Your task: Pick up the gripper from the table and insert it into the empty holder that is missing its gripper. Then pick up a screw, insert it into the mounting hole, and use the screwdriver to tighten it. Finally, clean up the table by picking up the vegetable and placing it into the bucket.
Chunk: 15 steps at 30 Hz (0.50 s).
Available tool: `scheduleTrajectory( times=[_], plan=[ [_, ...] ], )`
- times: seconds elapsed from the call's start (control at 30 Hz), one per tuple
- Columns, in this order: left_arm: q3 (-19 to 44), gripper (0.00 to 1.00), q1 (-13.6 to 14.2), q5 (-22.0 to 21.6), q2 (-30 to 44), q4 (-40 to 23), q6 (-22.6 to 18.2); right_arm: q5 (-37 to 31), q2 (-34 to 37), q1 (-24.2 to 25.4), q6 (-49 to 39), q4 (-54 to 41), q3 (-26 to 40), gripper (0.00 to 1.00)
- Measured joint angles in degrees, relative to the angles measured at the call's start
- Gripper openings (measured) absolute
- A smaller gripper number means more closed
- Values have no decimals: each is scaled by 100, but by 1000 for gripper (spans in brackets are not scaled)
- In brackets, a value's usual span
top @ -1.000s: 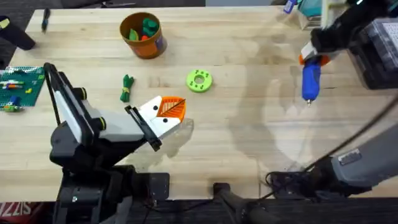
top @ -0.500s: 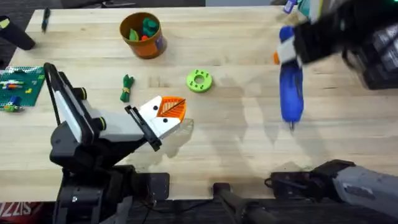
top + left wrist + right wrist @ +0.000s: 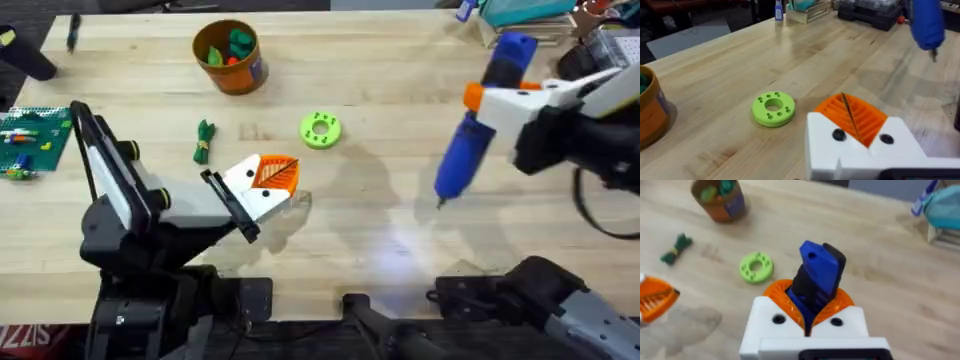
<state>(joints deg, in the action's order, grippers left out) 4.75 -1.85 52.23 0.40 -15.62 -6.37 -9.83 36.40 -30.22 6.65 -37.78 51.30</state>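
My right gripper (image 3: 487, 99) is shut on the blue screwdriver (image 3: 461, 160). It holds the tool tilted above the right side of the table, metal tip down and pointing left. The screwdriver (image 3: 817, 273) sits between the orange pads of the right gripper (image 3: 810, 299). My left gripper (image 3: 272, 176) rests low at the front centre, its orange pads pressed together, seen close in the left gripper (image 3: 850, 118). The dark-green vegetable (image 3: 204, 140) lies left of it. The orange bucket (image 3: 228, 57) stands at the back. The loose gripper, the holder and a screw are out of view.
A bright green disc (image 3: 320, 129) lies between the two grippers. A green brick plate (image 3: 30, 138) with small pieces sits at the left edge. Boxes and a bottle (image 3: 466, 10) crowd the back right corner. Bare wood spans the middle.
The right arm has carried the screwdriver left toward the middle and tilted it from upright to slanted. The left arm has not moved.
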Motion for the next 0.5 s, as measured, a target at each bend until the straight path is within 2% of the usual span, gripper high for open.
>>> scheduleTrajectory(
  times=[0.1,0.2,0.23,0.27,0.5],
  plan=[
    [0,7,0,0,0,0,0,102,-158,0,-373,834,-503,17],
    [0,7,0,0,0,0,0,428,-109,0,-925,1264,-776,17],
    [0,7,0,0,0,0,0,900,39,0,-1362,1671,-880,16],
    [0,7,0,0,0,0,0,1082,106,0,-1464,1870,-883,16],
    [0,7,0,0,0,0,0,2694,631,0,-1792,3640,-883,16]
  ],
)
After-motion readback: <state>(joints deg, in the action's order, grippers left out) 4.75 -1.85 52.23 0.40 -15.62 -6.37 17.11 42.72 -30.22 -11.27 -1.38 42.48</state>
